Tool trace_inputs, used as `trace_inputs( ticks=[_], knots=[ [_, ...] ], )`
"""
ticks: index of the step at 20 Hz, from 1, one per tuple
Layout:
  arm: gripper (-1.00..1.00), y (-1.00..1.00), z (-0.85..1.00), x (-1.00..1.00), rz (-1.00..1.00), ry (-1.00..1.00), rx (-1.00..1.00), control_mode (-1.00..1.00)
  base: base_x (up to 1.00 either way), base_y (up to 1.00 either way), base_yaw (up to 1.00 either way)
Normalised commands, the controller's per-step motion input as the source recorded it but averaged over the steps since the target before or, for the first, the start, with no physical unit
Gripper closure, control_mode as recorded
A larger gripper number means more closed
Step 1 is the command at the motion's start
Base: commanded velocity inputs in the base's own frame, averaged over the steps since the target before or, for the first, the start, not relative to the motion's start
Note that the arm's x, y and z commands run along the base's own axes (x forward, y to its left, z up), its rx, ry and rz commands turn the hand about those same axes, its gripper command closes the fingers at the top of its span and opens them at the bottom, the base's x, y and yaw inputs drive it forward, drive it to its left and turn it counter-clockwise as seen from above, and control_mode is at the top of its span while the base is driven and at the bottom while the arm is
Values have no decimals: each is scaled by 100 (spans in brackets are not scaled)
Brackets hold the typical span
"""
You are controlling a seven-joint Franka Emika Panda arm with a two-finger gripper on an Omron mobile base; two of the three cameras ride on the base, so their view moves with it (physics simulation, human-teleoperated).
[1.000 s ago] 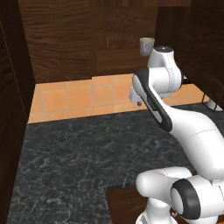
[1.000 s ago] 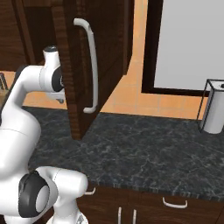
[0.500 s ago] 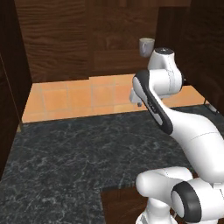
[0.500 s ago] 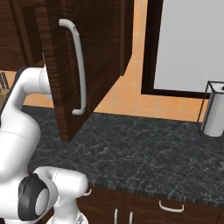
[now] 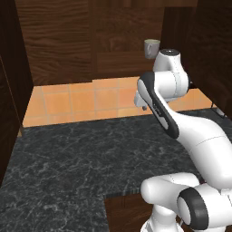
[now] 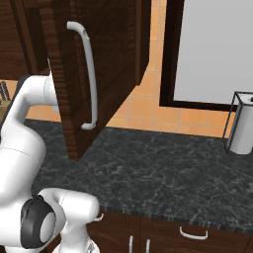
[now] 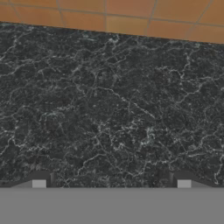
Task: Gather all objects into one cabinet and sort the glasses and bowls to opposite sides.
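A grey-beige mug stands high up on the shelf of the dark brown cabinet, just above my arm's upper joint. In the right base view the cabinet's door hangs open beside my arm, with its long curved grey handle facing the camera. My gripper is open, its two fingertips wide apart with nothing between them. It points down at the black marble counter, well above it. The bowls are out of view.
Orange wall tiles run behind the counter. A white-fronted panel is at the upper right. A wire holder with a grey roll stands on the counter's right end. Dark utensils show at the far left.
Both base views have shifted a little, so the camera has moved with the base; the open door now sits further left in the right view. The arm's pose and the open gripper look unchanged.
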Motion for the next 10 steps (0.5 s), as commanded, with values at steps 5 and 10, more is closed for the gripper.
trace_inputs(
  ticks=[5,10],
  knots=[
    [-100,10,11,21,0,0,-4,-100,35,12,0],
    [-100,29,37,38,0,-5,-14,-100,0,0,0]
  ],
)
